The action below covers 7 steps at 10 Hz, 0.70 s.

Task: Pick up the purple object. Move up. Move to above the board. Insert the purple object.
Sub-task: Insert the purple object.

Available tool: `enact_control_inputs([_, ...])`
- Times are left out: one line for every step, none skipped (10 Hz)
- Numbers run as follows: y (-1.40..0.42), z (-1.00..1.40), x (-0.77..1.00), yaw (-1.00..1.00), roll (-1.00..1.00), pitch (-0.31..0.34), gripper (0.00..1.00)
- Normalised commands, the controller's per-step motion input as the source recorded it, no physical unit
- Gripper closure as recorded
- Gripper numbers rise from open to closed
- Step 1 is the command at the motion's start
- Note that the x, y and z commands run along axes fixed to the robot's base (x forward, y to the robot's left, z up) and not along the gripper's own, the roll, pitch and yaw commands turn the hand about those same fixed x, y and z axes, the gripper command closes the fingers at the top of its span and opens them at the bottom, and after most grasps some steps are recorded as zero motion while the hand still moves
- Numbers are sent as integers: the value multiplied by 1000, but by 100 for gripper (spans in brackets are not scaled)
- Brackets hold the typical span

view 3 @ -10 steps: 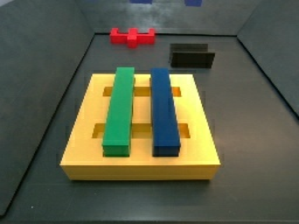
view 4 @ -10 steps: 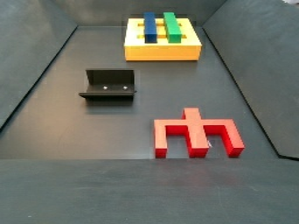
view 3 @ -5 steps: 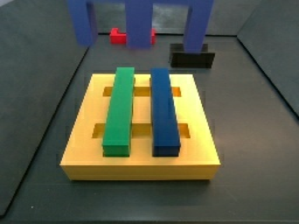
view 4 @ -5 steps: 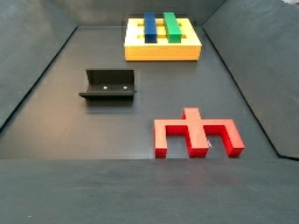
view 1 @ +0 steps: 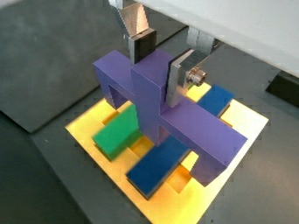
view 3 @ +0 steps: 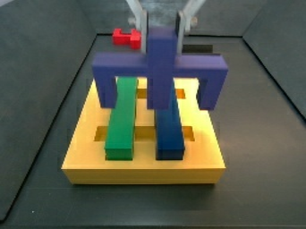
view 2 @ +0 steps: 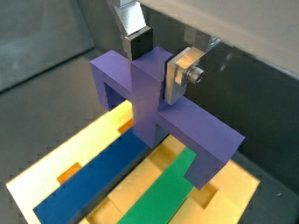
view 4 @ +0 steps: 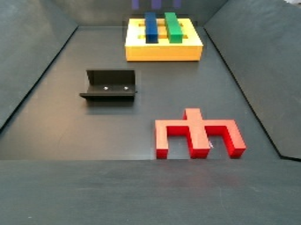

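While the purple object [view 3: 159,63] hangs over the board [view 3: 84,141], we log the scene from left to right as a side view shows it.

Item, green bar [view 3: 121,112]: seated lengthwise in the yellow board, left of centre.

Item, purple object: a three-legged comb shape, crossbar level, legs pointing down. Its left leg sits just left of the green bar, its middle leg falls mostly in front of the blue bar, its right leg to the right of the blue bar. No leg touches the board yet.

Item, claw [view 1: 162,63]: clamped on the upright stem of the purple object, one silver finger on each face, seen in both wrist views. It stands directly above the board's far half.

Item, blue bar [view 3: 167,115]: seated parallel to the green bar, right of centre.

Item, red piece [view 4: 198,134]: lying on the bench [view 4: 70,132], well apart from the board, untouched.

Item, fixture [view 4: 111,86]: standing on the bench between the red piece and the board, unoccupied.

Step in hand, by our judgement: the move to above the board is done or nearly so; insertion is pending.

Next move, by our judgement: a straight descent, crossbar held level and square across the bars, so that the legs drop into the open slots [view 3: 100,135] beside and between them. Any skew risks a leg landing on a bar top.
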Motion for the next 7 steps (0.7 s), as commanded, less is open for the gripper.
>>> enact_control_inputs([-140, -194, -129, 0, 297, 26, 100])
enact_control_inputs([-211, -137, -77, 6, 167, -119, 100])
enact_control_inputs([-209, 0, -109, 40, 79, -210, 100])
enact_control_inputs([-103, -114, -160, 49, 0, -314, 100])
enact_control_inputs([-14, -214, -109, 60, -83, -293, 100])
enact_control_inputs([0, -283, 0, 80, -137, -243, 100])
enact_control_inputs([0, -320, -66, 34, -124, -229, 100])
